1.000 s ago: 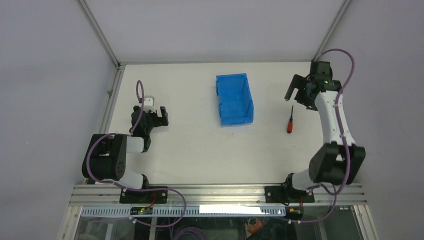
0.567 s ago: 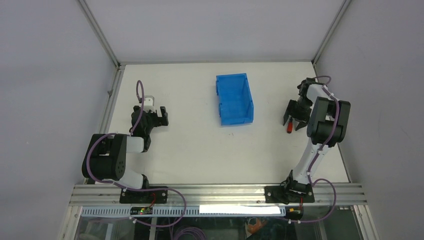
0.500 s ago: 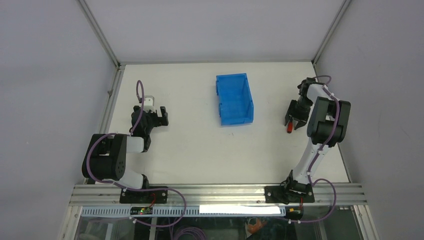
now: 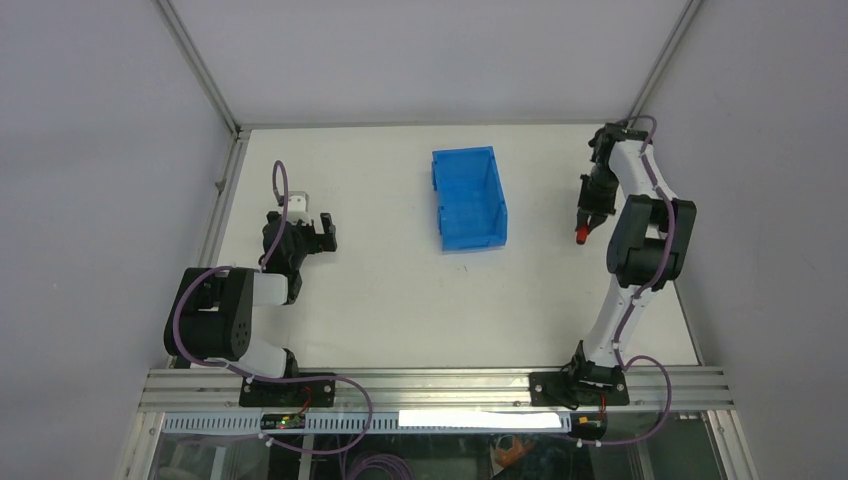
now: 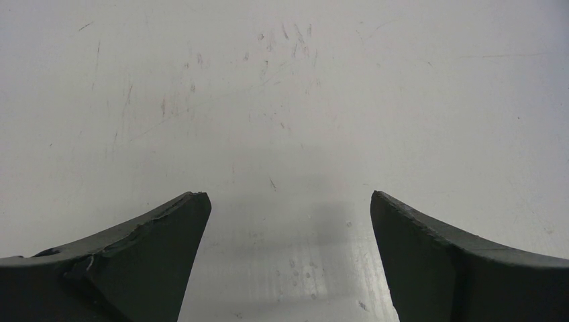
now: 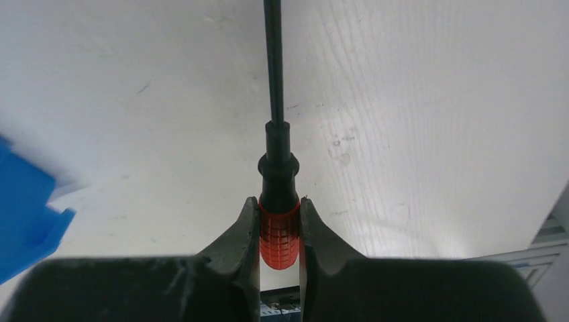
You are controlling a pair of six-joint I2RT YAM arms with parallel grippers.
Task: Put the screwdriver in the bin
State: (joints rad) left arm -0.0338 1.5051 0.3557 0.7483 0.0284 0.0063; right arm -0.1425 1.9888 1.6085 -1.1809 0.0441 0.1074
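Note:
The screwdriver [image 6: 279, 236] has a short red handle and a thin black shaft. My right gripper [image 6: 279, 204] is shut on the red handle, with the shaft pointing straight out ahead of the fingers over the white table. In the top view the right gripper [image 4: 586, 222] is at the right side of the table, and the red handle end of the screwdriver [image 4: 581, 236] pokes out below it. The blue bin [image 4: 468, 197] stands in the middle, well to the left of it; a corner of the bin [image 6: 23, 215] shows in the right wrist view. My left gripper [image 4: 322, 234] rests open and empty at the left [image 5: 288, 201].
Aluminium frame rails [image 4: 225, 200] run along the table's left edge and rise at the back corners. The right arm's elbow [image 4: 645, 245] is folded close beside the gripper. The white tabletop [image 4: 390, 290] lies between the two arms.
The right gripper came down from the back right onto the screwdriver and shut on its handle. It has since moved the screwdriver a little toward the back. The left arm stayed still.

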